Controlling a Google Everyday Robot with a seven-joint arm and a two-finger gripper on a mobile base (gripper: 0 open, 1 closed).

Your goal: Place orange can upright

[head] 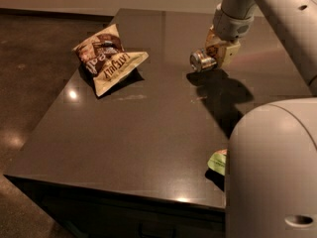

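Item one: the snack bag [110,58], a single crinkled packet lying on the dark table [148,133] at its left side. It is not part of the job and lies flat, untouched; it serves here as the reference mark.

Item two: the orange can [200,61], to the right of the snack bag and well apart from it, at about the same depth on the table. It is held on its side, the silver end facing back toward the bag. A shadow [218,86] falls on the surface just below and to the right of it, apart from the can itself, so in my judgement the can is carried clear of the table, not resting on it.

Item three: the gripper [216,58], right of the bag and directly at the can, its two fingers closed narrowly on the can's body from above. The arm [237,14] comes down to it from the upper right. The grip across the body would allow the wrist to turn the can onto its end; that turn is not yet done.

Item four: a small green item [218,161], right of and nearer than the bag, partly hidden by the robot's body [272,172]. Identity undetermined.
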